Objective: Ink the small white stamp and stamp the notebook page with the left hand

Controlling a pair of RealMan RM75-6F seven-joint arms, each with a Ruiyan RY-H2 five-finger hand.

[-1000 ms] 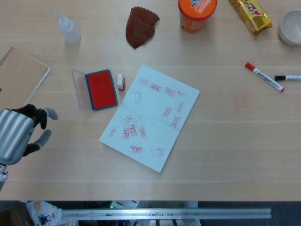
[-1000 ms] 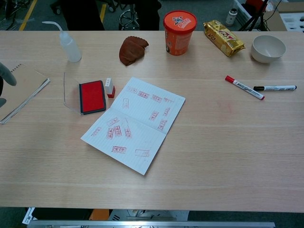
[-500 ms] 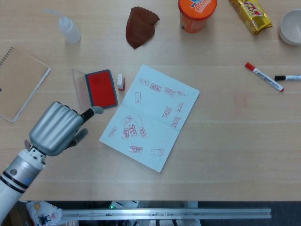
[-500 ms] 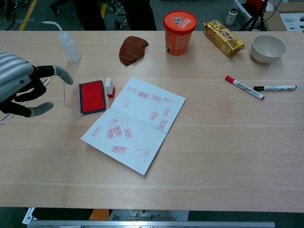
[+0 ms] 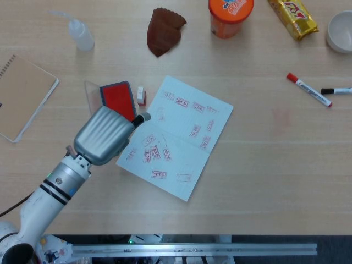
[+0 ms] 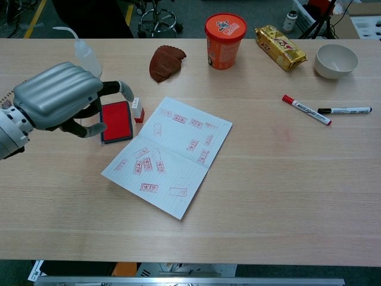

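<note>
The left hand [image 6: 59,102] hovers over the red ink pad [image 6: 116,120], fingers apart and grasping nothing. The small white stamp [image 6: 137,109] stands upright just right of the pad, a small gap from its edge, beside the open notebook [image 6: 178,173] whose red imprints are too small to read.

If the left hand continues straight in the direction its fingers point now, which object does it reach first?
Probably the small white stamp with its red base, standing beside the red ink pad. The left hand hovers over the pad, its fingers pointing toward the stamp. Height above the table is unclear, so it might pass over it.
</note>
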